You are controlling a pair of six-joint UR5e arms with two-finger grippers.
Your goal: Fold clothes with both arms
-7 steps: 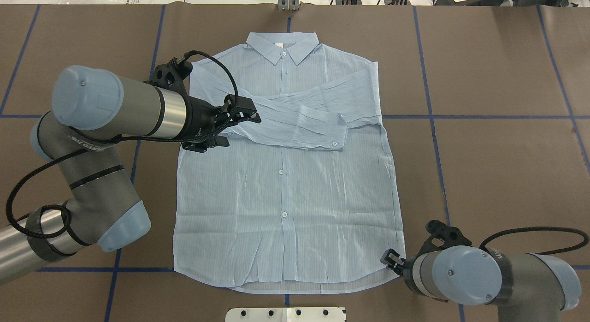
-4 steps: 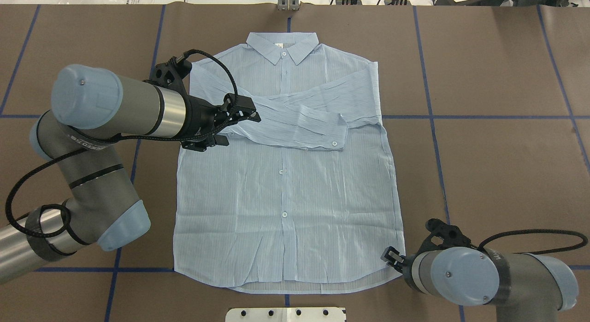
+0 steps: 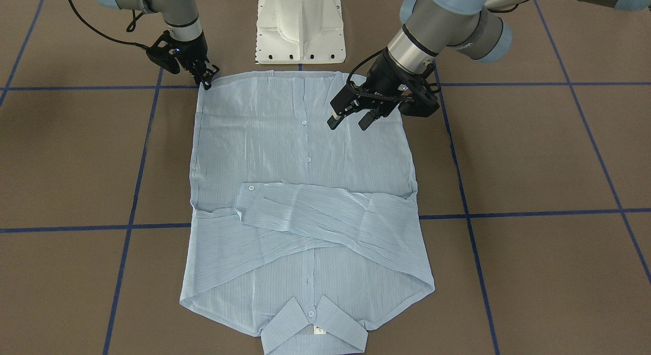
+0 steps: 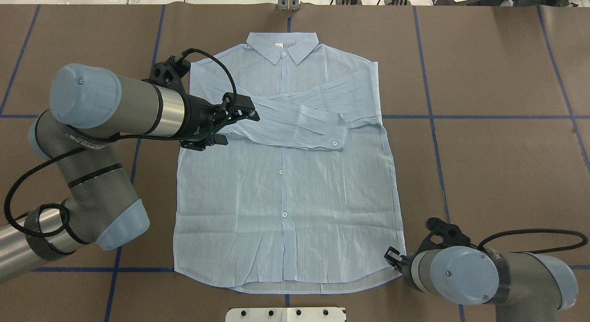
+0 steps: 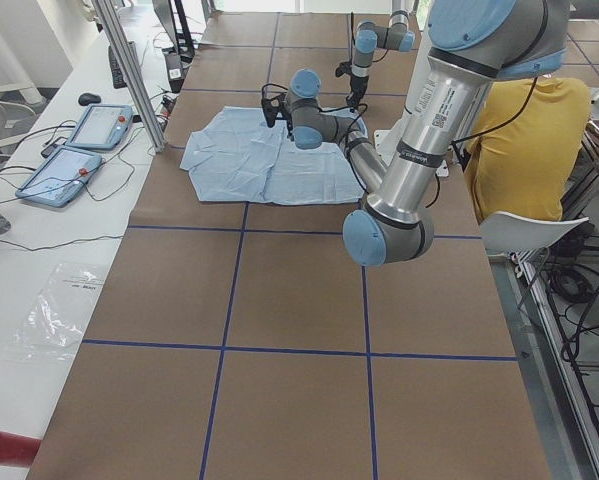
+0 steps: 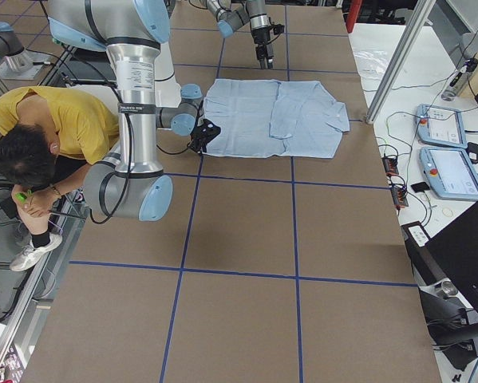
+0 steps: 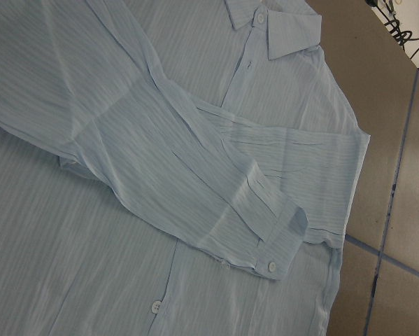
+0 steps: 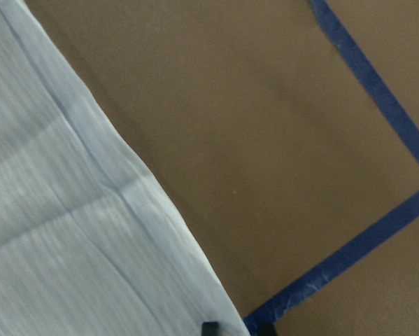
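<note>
Front view, shirt: Your shirt lay flat and buttoned on the table, with both sleeves folded across its chest.
Front view, left gripper: Your left gripper hung above the shirt. Its fingers were spread wide and it held nothing.
Front view, right gripper: Your right gripper was down at the hem corner, touching it or just beside it.
Overhead view, sleeve: The top sleeve ran away from your left gripper, and its cuff was the far end.
Left side view: The shirt was small and far off under your left gripper.
Right side view: Your right gripper was low at the shirt corner nearest to it.
Left wrist view, cloth: The cloth below that hand was thin, soft and wrinkly. I think it was light and floppy and would sag from one pinch.
Right wrist view, grip: The side edge ran down to the dark fingertips. You could not tell if they pinched it or stood apart.
Where to hold: I think the two hem corners were best, one for each hand, because a pinch in the middle would bunch the cloth.
</note>
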